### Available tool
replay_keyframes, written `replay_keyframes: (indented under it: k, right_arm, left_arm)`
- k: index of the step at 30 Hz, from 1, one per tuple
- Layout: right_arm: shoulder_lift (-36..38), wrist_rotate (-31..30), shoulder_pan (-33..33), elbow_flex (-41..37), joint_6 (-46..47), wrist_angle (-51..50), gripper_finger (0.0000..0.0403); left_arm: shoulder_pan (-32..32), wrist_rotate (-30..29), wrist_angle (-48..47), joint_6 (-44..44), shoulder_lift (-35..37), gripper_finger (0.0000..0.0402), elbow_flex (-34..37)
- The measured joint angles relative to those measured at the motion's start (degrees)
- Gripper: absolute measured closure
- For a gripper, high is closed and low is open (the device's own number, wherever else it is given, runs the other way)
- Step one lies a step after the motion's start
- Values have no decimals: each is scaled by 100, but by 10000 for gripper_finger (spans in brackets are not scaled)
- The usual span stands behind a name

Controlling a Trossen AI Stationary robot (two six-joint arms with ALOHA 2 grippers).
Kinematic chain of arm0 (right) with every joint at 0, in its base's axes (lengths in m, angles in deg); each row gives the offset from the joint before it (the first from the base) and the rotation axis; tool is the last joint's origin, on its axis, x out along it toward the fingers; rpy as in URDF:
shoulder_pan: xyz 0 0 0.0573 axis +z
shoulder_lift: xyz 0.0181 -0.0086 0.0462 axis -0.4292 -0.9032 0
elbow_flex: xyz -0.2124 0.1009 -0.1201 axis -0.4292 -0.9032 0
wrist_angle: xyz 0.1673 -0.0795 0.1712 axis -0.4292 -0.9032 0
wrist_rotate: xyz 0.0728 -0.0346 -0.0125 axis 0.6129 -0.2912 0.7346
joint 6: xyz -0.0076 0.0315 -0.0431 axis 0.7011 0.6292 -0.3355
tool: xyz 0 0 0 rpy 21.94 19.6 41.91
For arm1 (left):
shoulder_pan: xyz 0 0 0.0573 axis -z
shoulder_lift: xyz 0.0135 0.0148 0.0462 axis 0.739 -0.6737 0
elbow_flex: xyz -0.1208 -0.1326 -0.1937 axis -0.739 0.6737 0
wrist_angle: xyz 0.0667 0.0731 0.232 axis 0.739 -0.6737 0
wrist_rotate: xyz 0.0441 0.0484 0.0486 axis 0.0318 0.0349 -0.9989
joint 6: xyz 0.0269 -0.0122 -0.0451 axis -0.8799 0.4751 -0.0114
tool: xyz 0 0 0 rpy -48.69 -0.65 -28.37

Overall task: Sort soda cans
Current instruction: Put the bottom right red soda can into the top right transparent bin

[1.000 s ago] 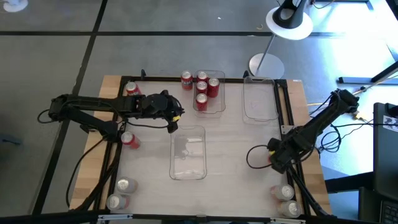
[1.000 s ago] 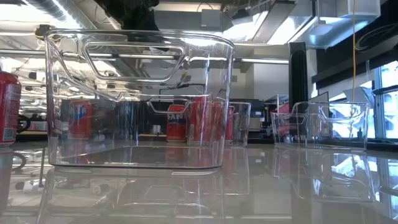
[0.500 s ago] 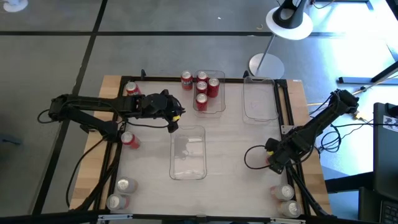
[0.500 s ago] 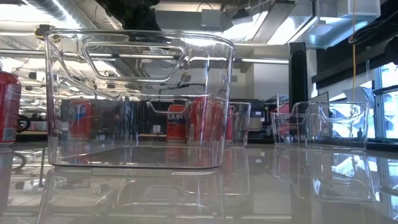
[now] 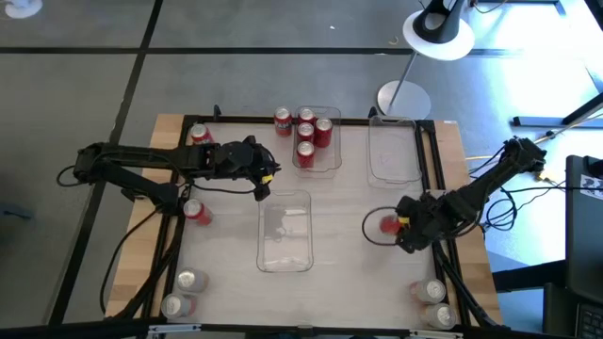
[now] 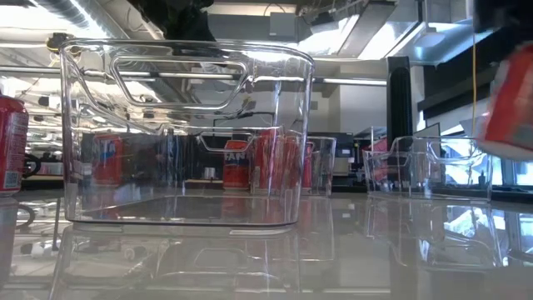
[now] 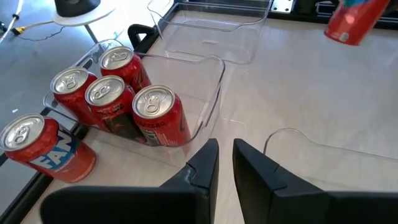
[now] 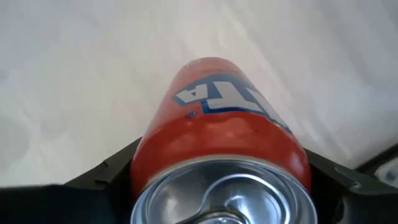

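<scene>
My right gripper hangs over the table's right side, shut on a red soda can. That can also shows in the low view and in the left wrist view. My left gripper hovers shut, holding nothing, over the table just near of the far bin. That clear bin holds several red cans, all upright on their bases. One more red can stands outside the bin, to its left. My right gripper pinches the red can between its two fingers, one on each side of the body just below the silver top. The fingers come from above, slanting down. The can is lifted clear of the table, tilted, with its top toward the wrist.
An empty clear bin stands mid-table, and another at the far right. Loose cans stand at the far left, the left, the near left and the near right. A black frame edges the table.
My right gripper has risen from the table's right edge and moved toward the middle, tipping to point more steeply down. It carries the red can, which is now lifted clear and has come into the low view on the right. My left arm has kept still.
</scene>
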State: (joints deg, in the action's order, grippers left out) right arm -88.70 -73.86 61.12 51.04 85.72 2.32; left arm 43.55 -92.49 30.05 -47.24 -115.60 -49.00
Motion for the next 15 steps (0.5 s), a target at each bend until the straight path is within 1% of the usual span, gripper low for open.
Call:
replay_keyframes:
  k: [8, 12, 15]
  right_arm:
    - [0, -1379, -1232, 1008, -1182, -318, 113]
    - [4, -1601, -2069, 1436, -1763, -495, 113]
    - [7, -1649, -2773, 1560, -2196, -589, 113]
  left_arm:
    - [0, 0, -2, -18, 0, 361, 0]
    - [-2, -1, -2, -22, 0, 361, 0]
    - [-2, 0, -2, -15, 0, 361, 0]
